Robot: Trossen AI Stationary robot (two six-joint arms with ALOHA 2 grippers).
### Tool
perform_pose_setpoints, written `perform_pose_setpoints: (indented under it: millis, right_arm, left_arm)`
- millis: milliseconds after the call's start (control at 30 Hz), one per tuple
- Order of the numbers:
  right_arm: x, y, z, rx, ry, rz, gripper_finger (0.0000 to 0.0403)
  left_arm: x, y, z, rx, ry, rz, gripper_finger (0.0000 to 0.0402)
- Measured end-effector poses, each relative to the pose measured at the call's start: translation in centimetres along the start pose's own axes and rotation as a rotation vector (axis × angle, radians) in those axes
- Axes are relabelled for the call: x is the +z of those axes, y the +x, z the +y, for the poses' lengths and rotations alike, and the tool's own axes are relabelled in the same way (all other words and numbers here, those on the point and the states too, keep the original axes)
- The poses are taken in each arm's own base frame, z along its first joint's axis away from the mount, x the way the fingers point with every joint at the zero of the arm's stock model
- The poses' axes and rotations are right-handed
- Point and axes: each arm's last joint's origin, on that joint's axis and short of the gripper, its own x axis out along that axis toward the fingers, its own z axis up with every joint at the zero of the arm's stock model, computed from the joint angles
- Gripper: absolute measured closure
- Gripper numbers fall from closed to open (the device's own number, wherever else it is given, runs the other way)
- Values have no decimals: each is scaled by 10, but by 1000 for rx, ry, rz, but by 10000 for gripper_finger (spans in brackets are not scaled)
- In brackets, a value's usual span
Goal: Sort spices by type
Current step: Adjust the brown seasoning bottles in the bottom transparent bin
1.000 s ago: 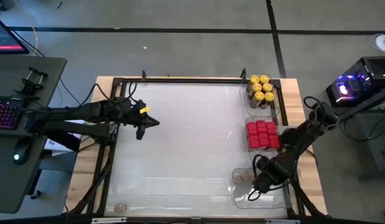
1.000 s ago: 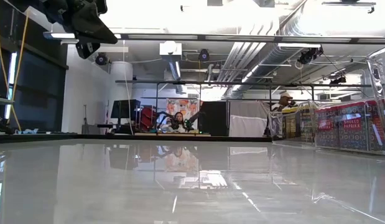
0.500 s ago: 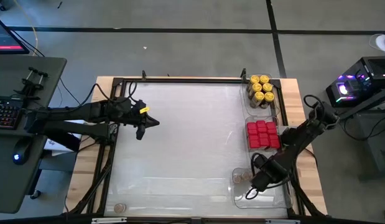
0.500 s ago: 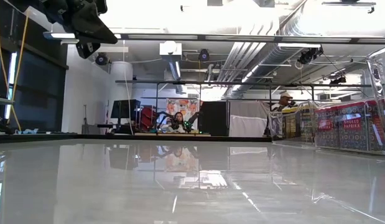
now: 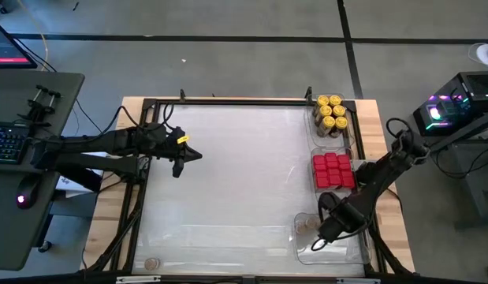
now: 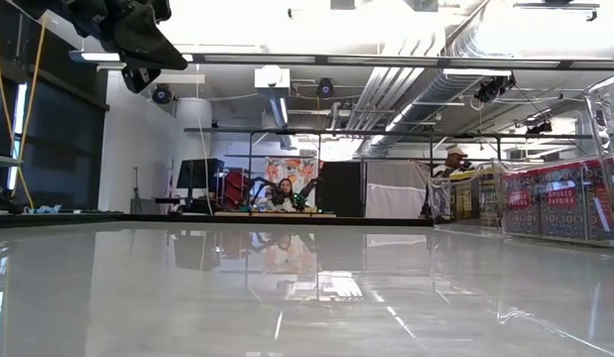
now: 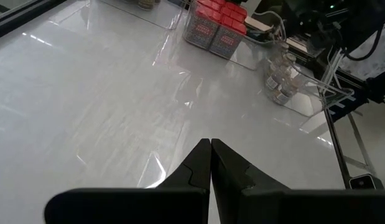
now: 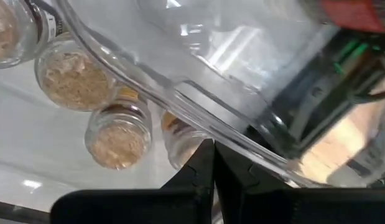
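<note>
right gripper [image 5: 316,244]: tip hard to make out in the high view, over the clear tray [image 5: 350,254]; nothing visibly held.
small jars [image 5: 305,225]: partly covered by the right arm from above; count cannot be told.
small jars, right wrist view [image 8: 73,79]: one cut off at the picture's edge, another behind the tray's curved wall; labels unreadable.
red tins [image 6: 545,201]: low view shows only their fronts through a tray wall; the row is cut off at the edge.
left gripper [image 5: 195,155]: low view cuts off all but its dark underside.
lone jar [image 5: 152,263]: too small to tell its kind.
</note>
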Motion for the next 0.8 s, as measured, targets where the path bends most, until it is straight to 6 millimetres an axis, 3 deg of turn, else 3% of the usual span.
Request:
perform_pose_setpoints:
  millis: [233,467,533,800]
  right_arm:
    - [-14,-23,-2,-4,-33,4,403]
    - [-38,-32,38,446,-172,30,403]
    - [-40,-26,42,488,-143,18,403]
    - [-26,15,39,343,-17,35,403]
  left_arm:
    - [0,0,0,0,0,1,401]
    - [0,0,0,0,0,2,401]
    - [0,0,0,1,0,2,401]
    - [0,0,0,1,-1,1,401]
